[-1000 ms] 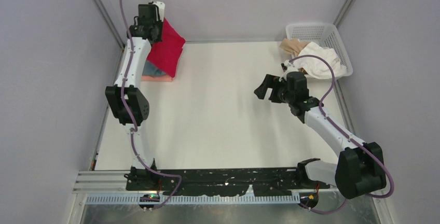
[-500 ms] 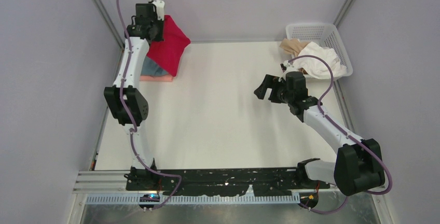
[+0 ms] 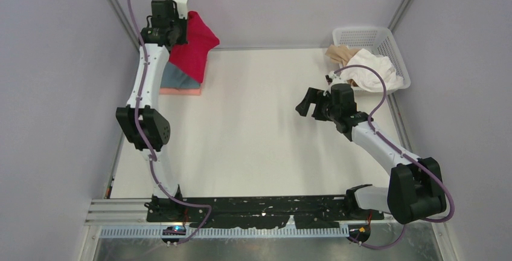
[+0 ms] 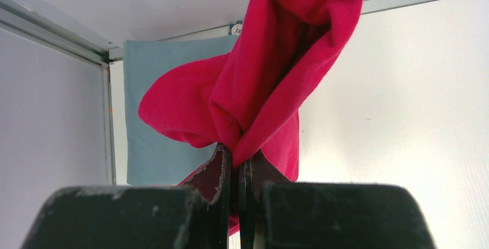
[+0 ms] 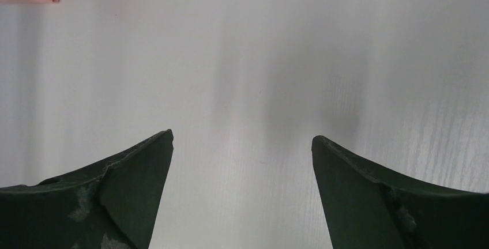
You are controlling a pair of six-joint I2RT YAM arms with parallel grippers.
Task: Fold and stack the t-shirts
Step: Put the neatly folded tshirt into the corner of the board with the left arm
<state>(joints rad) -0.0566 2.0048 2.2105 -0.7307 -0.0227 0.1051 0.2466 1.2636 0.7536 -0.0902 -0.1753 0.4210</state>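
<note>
The left gripper [image 4: 237, 161] is clamping its two fingers together on a bunched fold of the red shirt [image 4: 277, 64], with the cloth pinched right at the fingertips. From the pinch point, the red shirt is ballooning away from the fingers as a doubled-over, hollow fold, and one flap is hanging past the fingers on the right side of the wrist view. Beyond and beneath the red shirt, the teal shirt [image 4: 150, 76] is lying flat in the far left corner of the table [image 3: 253, 128], against the back wall. In the top view, the red shirt is covering the far and right portions of the teal shirt; whether it is resting on it cannot be told. The teal shirt is sitting on the folded pink shirt [image 3: 181, 91], whose near edge is showing below it. The right gripper [image 5: 242, 135] is hovering over bare table, well apart from the stack, with its fingers spread wide and holding nothing. At the far right corner, the basket [image 3: 386, 37] is holding the white shirt [image 3: 374, 74] and the beige shirt [image 3: 341, 52], both crumpled and spilling over its near rim.
</note>
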